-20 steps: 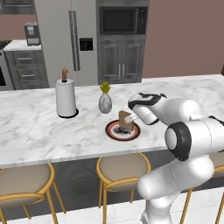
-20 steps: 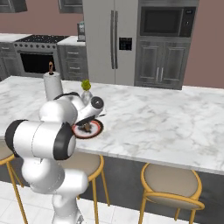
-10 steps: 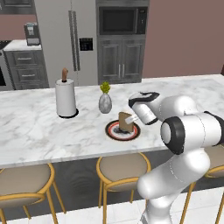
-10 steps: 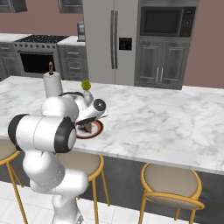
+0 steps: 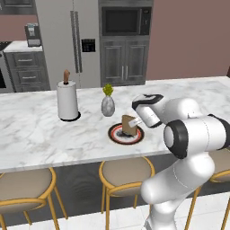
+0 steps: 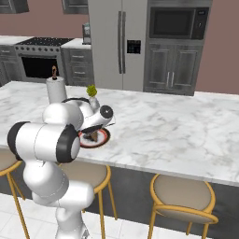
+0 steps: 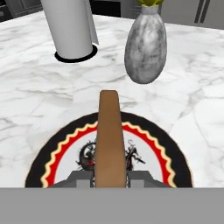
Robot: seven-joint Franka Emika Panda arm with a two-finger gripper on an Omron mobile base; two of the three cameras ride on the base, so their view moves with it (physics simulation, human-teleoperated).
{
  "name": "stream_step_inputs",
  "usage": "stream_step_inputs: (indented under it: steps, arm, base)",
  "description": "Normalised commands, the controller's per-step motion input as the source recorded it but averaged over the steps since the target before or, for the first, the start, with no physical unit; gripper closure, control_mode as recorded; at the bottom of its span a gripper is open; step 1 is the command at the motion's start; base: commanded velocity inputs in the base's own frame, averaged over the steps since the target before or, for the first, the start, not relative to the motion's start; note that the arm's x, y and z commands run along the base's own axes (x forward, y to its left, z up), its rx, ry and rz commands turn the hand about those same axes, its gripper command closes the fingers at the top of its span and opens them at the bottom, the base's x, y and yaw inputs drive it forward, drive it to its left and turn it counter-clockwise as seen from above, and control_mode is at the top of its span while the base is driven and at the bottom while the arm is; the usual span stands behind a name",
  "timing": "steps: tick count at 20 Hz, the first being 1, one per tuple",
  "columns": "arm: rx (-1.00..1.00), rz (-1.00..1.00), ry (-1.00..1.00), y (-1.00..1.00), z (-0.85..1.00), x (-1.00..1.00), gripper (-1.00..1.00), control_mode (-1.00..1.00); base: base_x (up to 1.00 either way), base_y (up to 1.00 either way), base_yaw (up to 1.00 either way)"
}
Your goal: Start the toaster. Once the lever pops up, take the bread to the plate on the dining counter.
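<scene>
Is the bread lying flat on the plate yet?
No. The bread stands on edge, clamped in the gripper, above the plate.

Bread [image 5: 129, 124]: one slice
Plate [image 5: 117, 135]: one
Vase [image 5: 108, 105] with yellow flowers: one
Paper towel roll [image 5: 68, 100] on stand: one
Counter [image 5: 40, 130], marble top: one
Stools [image 5: 127, 173]: three in left base view
Refrigerator [image 5: 67, 40]: one
Microwave [image 5: 125, 19]: one
Tool [image 5: 140, 121]: none
</scene>
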Motion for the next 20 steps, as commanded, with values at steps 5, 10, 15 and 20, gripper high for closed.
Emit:
stream_step_inputs:
  steps: [5, 10, 15, 20]
  arm:
    - [0.0, 0.0, 0.0, 0.0, 0.0, 0.0, -1.0, -1.0]
    - [0.0, 0.0, 0.0, 0.0, 0.0, 0.0, -1.0, -1.0]
    - [0.0, 0.0, 0.0, 0.0, 0.01, 0.0, -1.0, -1.0]
    - [0.0, 0.0, 0.0, 0.0, 0.33, 0.0, -1.0, -1.0]
  base:
    - [0.0, 0.0, 0.0]
    - [0.0, 0.0, 0.0]
    - [0.0, 0.0, 0.0]
    - [0.0, 0.0, 0.0]
